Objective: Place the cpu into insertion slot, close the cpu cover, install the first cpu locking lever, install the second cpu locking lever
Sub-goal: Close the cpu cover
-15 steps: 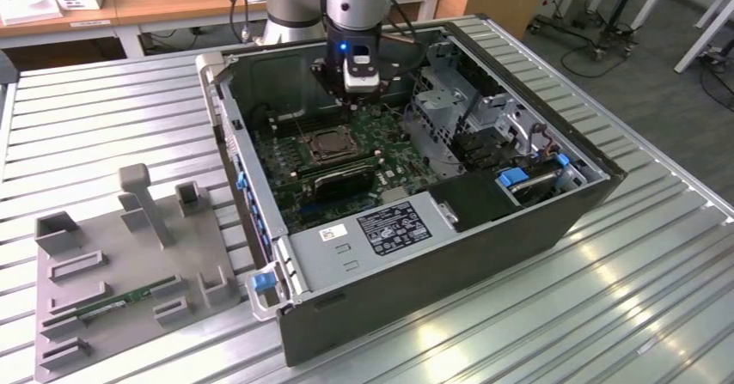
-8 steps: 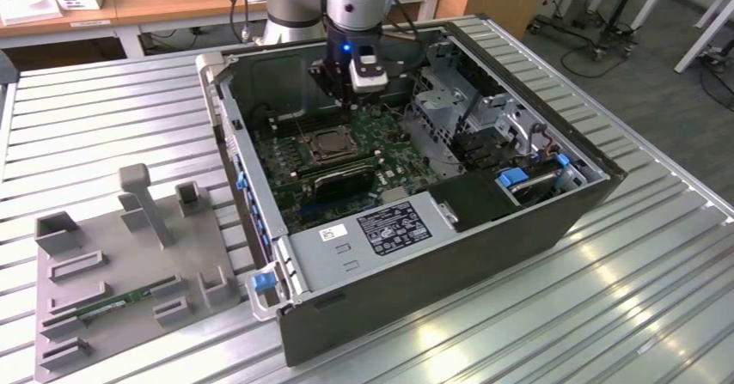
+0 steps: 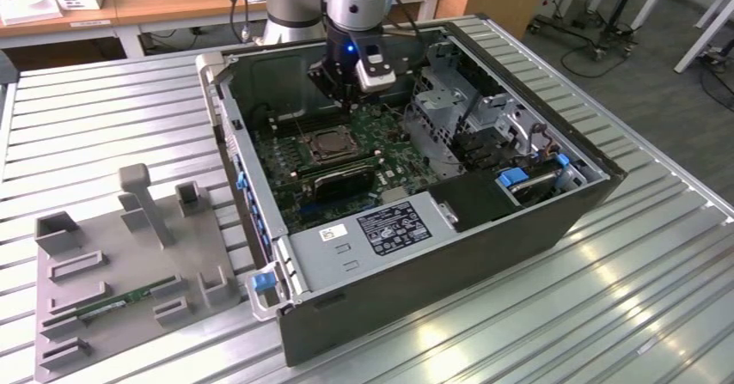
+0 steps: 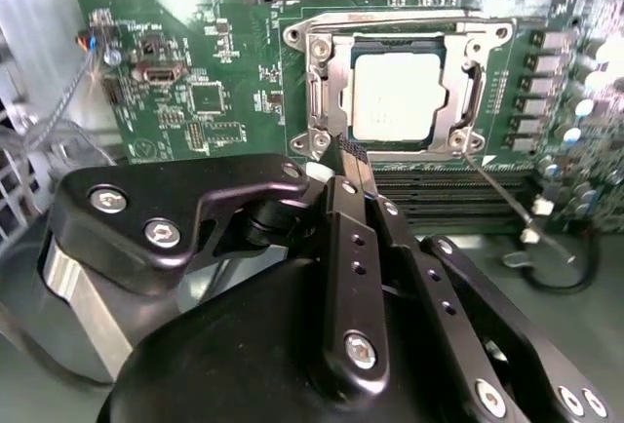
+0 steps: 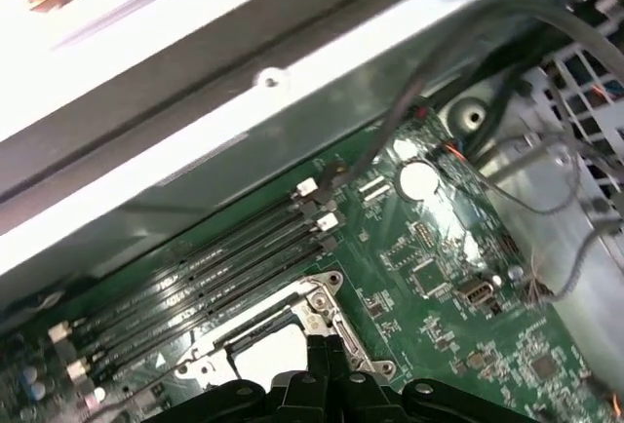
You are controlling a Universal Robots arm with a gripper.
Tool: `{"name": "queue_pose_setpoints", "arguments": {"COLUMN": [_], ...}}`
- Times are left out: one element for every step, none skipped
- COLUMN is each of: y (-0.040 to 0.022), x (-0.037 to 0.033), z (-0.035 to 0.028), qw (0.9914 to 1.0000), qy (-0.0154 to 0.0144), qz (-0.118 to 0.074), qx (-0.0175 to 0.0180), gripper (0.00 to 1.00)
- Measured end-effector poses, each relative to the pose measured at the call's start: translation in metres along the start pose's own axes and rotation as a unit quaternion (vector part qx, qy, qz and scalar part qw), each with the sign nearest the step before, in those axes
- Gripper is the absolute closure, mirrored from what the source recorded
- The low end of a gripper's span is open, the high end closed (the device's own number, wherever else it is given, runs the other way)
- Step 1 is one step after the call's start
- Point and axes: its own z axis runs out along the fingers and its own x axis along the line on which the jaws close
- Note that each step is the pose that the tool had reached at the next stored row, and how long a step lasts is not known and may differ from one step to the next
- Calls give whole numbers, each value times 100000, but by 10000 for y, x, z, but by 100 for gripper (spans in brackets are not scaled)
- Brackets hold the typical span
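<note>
Gripper (image 4: 351,157) body nearest, jaws clenched on nothing, tips set just beside a corner of the cpu cover (image 4: 327,82). The cpu (image 4: 395,96) is seated in the insertion slot (image 4: 400,45), cover lowered. One locking lever (image 4: 499,197) is seen sticking out; judged best pressed down steadily and hooked sideways, board untouched.

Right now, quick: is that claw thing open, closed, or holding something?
Gripper: shut, fingertips together with nothing seen between them, at a corner of the cpu cover.
</note>
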Motion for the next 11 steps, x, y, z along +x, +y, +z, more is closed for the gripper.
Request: {"name": "queue_pose_setpoints", "arguments": {"y": [0, 0, 0, 0, 0, 0, 0, 0, 0, -1, -1], "x": [0, 0, 0, 0, 0, 0, 0, 0, 0, 0, 0], "z": [1, 1, 1, 2, 2, 2, 3, 3, 3, 3, 4], "qw": [99996, 99983, 99962, 99933, 99895, 99850, 99797, 99735, 99666, 99583, 99498], "qy": [63, 126, 186, 245, 305, 365, 423, 483, 543, 606, 663], "qz": [-906, -1851, -2751, -3644, -4569, -5470, -6360, -7259, -8147, -9103, -9990], "qx": [0, 2, 8, 6, 11, 14, 16, 22, 25, 32, 38], "gripper": [89, 89, 89, 89, 89, 89, 89, 89, 89, 89, 89]}}
